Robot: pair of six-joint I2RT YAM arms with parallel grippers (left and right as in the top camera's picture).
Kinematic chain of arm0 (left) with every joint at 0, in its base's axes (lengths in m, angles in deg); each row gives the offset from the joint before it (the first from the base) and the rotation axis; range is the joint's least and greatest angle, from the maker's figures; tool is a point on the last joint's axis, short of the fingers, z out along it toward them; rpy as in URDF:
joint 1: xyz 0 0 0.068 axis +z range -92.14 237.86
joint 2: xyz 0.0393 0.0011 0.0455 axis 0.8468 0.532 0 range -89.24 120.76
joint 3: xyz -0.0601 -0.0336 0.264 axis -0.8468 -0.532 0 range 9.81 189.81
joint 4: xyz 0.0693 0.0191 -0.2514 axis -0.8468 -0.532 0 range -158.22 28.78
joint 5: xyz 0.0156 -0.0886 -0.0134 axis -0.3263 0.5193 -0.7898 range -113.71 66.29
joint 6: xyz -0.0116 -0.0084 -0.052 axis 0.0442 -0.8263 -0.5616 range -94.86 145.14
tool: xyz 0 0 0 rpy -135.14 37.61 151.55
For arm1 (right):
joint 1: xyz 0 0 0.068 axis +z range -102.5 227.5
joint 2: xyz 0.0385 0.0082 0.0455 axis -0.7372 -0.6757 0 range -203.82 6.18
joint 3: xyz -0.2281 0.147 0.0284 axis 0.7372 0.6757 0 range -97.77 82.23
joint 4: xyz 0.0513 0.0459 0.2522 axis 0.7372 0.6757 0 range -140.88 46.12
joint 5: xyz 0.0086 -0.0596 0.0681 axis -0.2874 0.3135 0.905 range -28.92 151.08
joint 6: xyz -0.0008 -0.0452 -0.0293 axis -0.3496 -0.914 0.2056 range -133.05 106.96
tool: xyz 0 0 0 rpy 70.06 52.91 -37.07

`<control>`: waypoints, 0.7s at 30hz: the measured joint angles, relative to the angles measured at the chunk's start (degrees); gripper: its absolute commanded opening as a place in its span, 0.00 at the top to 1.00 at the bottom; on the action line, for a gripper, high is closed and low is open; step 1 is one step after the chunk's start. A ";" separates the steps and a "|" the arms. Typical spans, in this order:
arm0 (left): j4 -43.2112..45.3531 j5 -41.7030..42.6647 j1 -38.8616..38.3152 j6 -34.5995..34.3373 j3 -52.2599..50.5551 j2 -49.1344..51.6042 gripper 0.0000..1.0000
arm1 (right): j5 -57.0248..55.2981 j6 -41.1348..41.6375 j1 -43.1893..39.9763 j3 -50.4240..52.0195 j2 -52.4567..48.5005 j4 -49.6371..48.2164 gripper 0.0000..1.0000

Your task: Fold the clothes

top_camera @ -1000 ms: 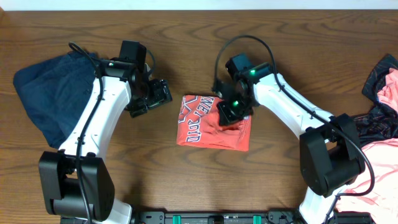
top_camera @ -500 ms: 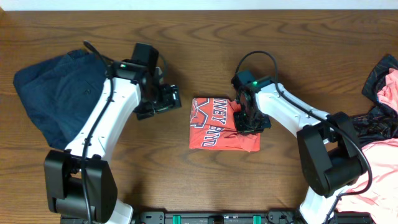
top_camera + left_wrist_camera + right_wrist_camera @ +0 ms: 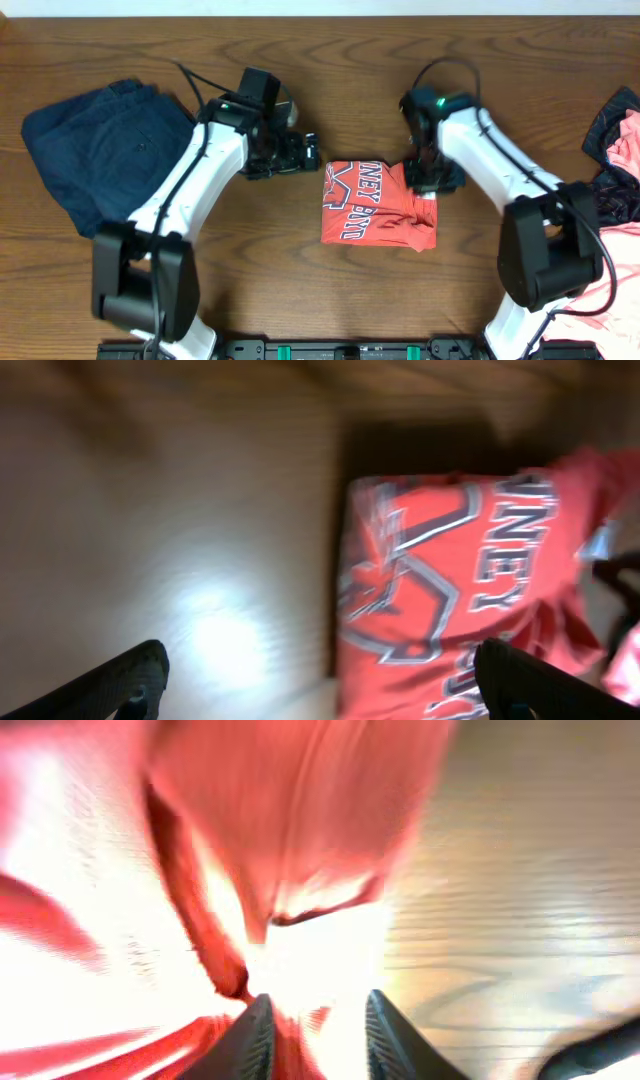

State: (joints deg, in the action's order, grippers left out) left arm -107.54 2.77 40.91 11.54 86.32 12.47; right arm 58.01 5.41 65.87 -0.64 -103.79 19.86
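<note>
A folded red shirt (image 3: 375, 205) with grey lettering lies on the wooden table (image 3: 320, 60) near the middle. My right gripper (image 3: 432, 180) is at the shirt's upper right corner and is opening to let go of its fabric. The right wrist view shows red cloth (image 3: 300, 820) between and ahead of the fingers (image 3: 318, 1035). My left gripper (image 3: 305, 155) is open and empty, just left of the shirt's upper left corner. In the left wrist view the shirt (image 3: 450, 580) lies ahead of the spread fingers (image 3: 325, 685), and I cannot tell if they touch it.
A folded navy garment (image 3: 90, 150) lies at the far left of the table. A pile of pink and dark patterned clothes (image 3: 615, 200) sits at the right edge. Bare wood runs along the back and the front of the table.
The red shirt has slid to the right across the table, held by my right gripper. My left arm has moved right along with it, staying just left of the shirt.
</note>
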 measured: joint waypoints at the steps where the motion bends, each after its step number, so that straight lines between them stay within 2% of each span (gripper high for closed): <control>1: 0.79 2.01 -0.02 1.11 0.00 1.18 0.02 | -0.22 -0.20 -0.42 -1.64 0.20 1.09 0.67; 6: 4.81 9.53 -0.15 4.72 0.00 6.38 0.02 | -0.72 -1.64 -1.03 -7.04 2.47 5.88 0.65; 14: 11.61 19.54 -0.57 6.40 0.00 13.86 0.02 | -0.85 -2.56 -1.16 -7.43 3.65 7.50 0.65; 20: 14.49 23.74 -3.98 6.45 0.02 17.86 0.02 | -0.83 -2.58 -1.16 -7.43 3.65 7.76 0.65; 21: 14.88 24.13 -4.68 6.45 0.02 17.97 0.09 | -0.85 -2.58 -1.16 -7.43 3.65 7.87 0.65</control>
State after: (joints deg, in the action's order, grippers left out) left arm -92.66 26.90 36.23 17.98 86.34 30.44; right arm 57.16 2.83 64.71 -8.07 -100.14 27.73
